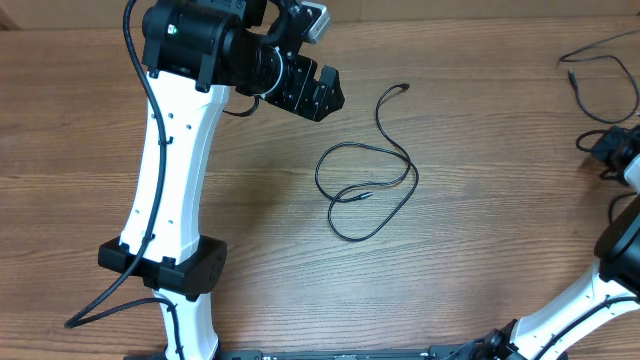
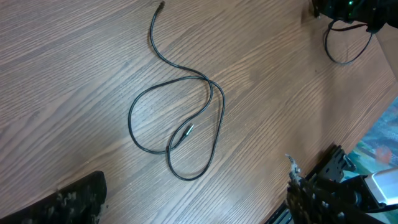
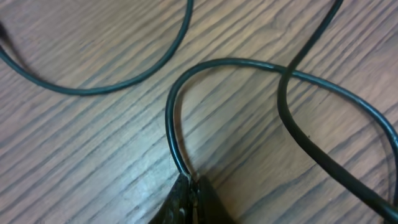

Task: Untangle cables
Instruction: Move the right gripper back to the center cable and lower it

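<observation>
Likely the trouble sits at the right gripper (image 3: 194,190), its jaws pinched together on a thin cable strand (image 3: 176,118) near the right edge of the table (image 1: 250,230): another strand (image 3: 298,124) crosses it, so a straight pull could cinch that crossing tight or let the wire slip from the tips. Meanwhile the left gripper (image 1: 318,92) hangs with jaws spread wide and empty beside the loose cable (image 1: 415,177) at mid-table, whose long axis runs far-to-near, one plug tip (image 1: 404,88) aimed at the far edge, the other lying inside its loop
</observation>
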